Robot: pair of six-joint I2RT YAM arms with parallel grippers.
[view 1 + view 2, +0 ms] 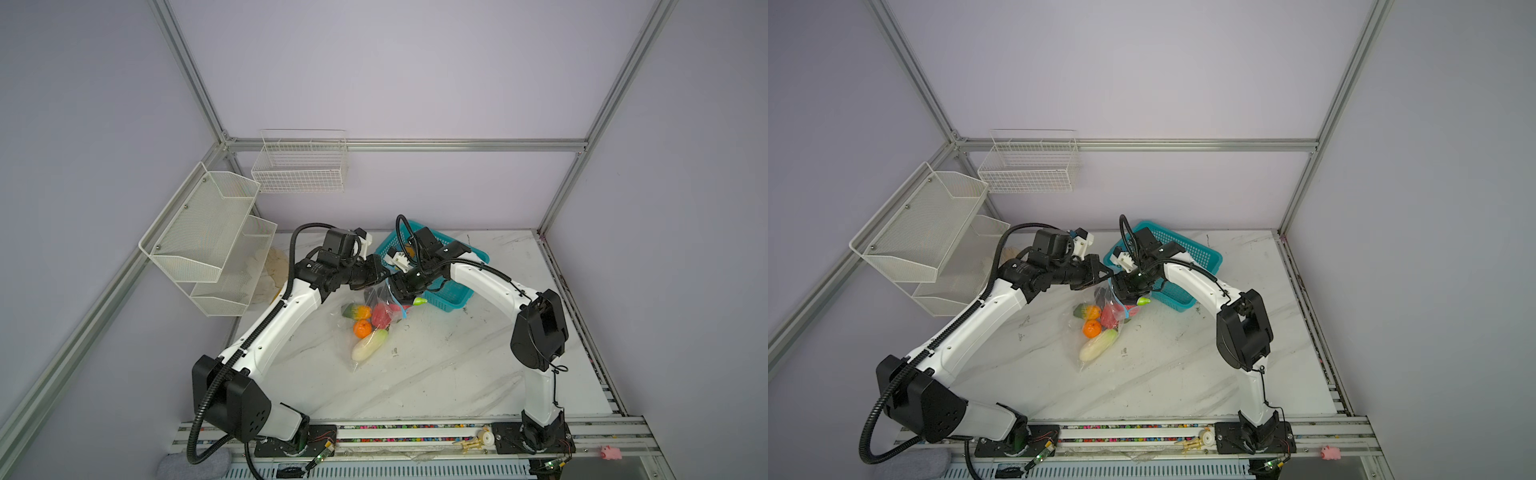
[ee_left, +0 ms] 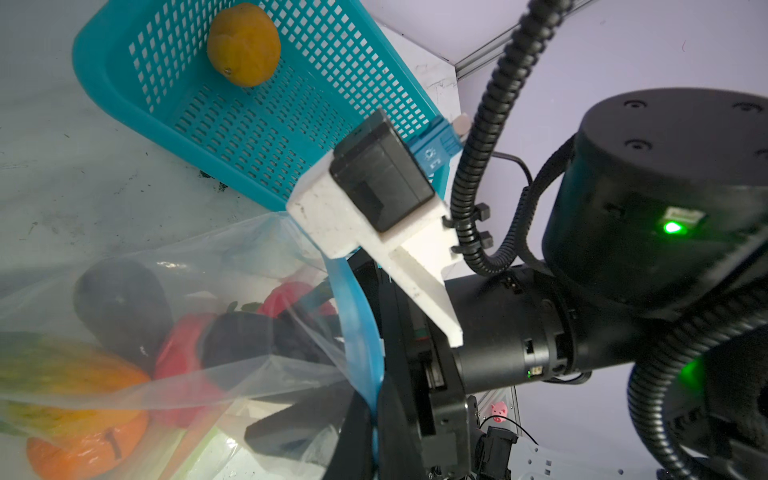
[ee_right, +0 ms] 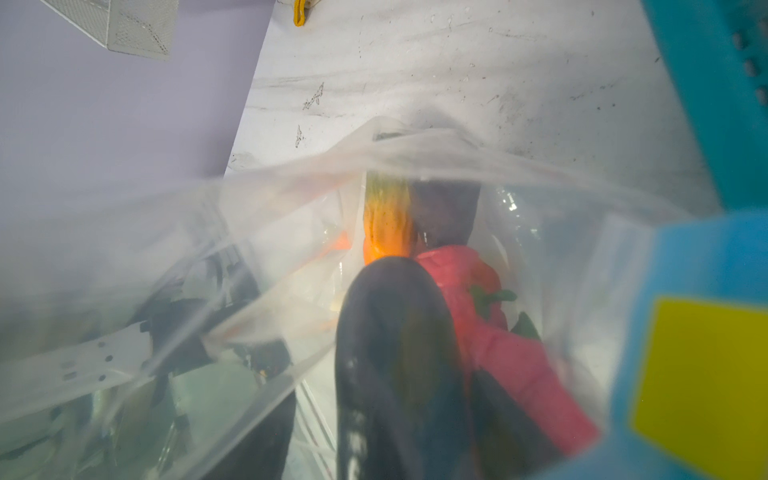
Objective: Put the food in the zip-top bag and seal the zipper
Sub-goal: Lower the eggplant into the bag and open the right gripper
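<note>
Here, in both top views the zip-top bag (image 1: 352, 362) (image 1: 1080, 358) lies on the surface (image 1: 415, 382) on the robot's side of the teal basket (image 1: 453, 291), its mouth lifted toward the basket. A white radish (image 1: 370, 344) and an orange (image 1: 362, 328) are inside. The left end effector (image 1: 380, 272), beside the basket's near corner, is closed, apparently pinching the bag's rim. The right end effector (image 1: 405, 293) hangs over the mouth against the basket's front wall; its jaws are partly open.

In the left wrist view the zipper (image 2: 359, 332) curves slack, and one yellow-orange fruit (image 2: 243, 43) lies in the basket.

In the right wrist view a dark eggplant (image 3: 395, 353) sits at the mouth, with a blurred yellow block, likely the slider tab (image 3: 698, 374), close by.

The film looks thin, limp and slippery. The stiffer zipper strip seems the better hold, and the load is probably light.
</note>
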